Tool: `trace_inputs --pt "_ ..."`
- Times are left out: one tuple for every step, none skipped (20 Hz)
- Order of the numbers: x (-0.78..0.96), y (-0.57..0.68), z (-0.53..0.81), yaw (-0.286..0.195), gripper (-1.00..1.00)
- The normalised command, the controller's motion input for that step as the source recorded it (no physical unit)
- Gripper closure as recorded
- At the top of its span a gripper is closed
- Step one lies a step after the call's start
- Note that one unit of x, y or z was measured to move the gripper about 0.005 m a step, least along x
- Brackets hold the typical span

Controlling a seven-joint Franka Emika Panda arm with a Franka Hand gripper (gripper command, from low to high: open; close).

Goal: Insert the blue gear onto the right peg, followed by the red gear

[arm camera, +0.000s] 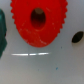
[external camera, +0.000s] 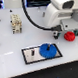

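- The flat round blue toothed gear [external camera: 47,50] already sits on the grey rectangular plate with the black border [external camera: 30,54], at the plate's end toward the exterior view's right; the right peg shows through its centre.
- One thin dark upright pin [external camera: 32,52] stands bare on the plate at about nine o'clock from the blue gear, near it but apart.
- The small round red toothed gear [external camera: 69,36] lies flat on the white table [external camera: 11,66] at roughly two o'clock from the blue gear, well apart from the plate.
- The white Panda arm's gripper [external camera: 61,32] hangs low over the red gear; in the wrist view the red gear [arm camera: 39,22] fills much of the picture, its dark centre hole plain, which suggests a descent aimed at it.
- Whether the fingers are spread or closed cannot be told; neither view shows the tips clearly, and nothing appears held.
- A judgement: the blue step looks done, and the red pickup is in hand.
- Open table surrounds the red gear toward the plate, so the carry path looks free; a beige blocky fixture [external camera: 16,23] stands far off at ten o'clock.
- The table's near edge runs close under the plate, leaving little margin there.
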Motion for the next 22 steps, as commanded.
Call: trace_inputs --pt "0.05 0.03 0.01 0.000 -1.00" --pt "0.17 0.01 0.00 0.000 -1.00" --pt "0.18 -0.01 0.00 0.000 -1.00" --pt "0.12 0.04 0.02 0.000 -1.00" --pt "0.05 0.03 -0.02 0.000 -1.00" --pt "-0.01 0.07 -0.09 0.000 1.00" --pt "-0.05 0.03 -0.02 0.000 -1.00" --pt "-0.01 0.11 0.00 0.000 1.00" --pt "0.00 0.05 -0.02 0.000 -1.00" --pt "-0.11 0.03 -0.17 0.000 1.00" --pt "-0.04 0.09 -0.06 0.000 1.00" --pt "0.02 0.06 -0.02 0.000 1.00" --pt "0.00 0.08 -0.02 0.000 1.00" --pt "0.00 0.11 -0.01 0.000 1.00" --pt "0.00 0.11 -0.02 0.000 1.00" --pt "-0.02 0.09 -0.07 0.000 1.00" --pt "-0.10 0.08 -0.04 0.000 1.00" --pt "-0.14 0.05 -0.09 0.000 -1.00" --pt "-0.08 0.05 -0.16 0.000 -1.00" --pt "-0.15 0.09 -0.11 0.000 1.00" --pt "-0.08 0.09 -0.07 0.000 1.00" --pt "0.00 0.08 -0.04 0.000 1.00"
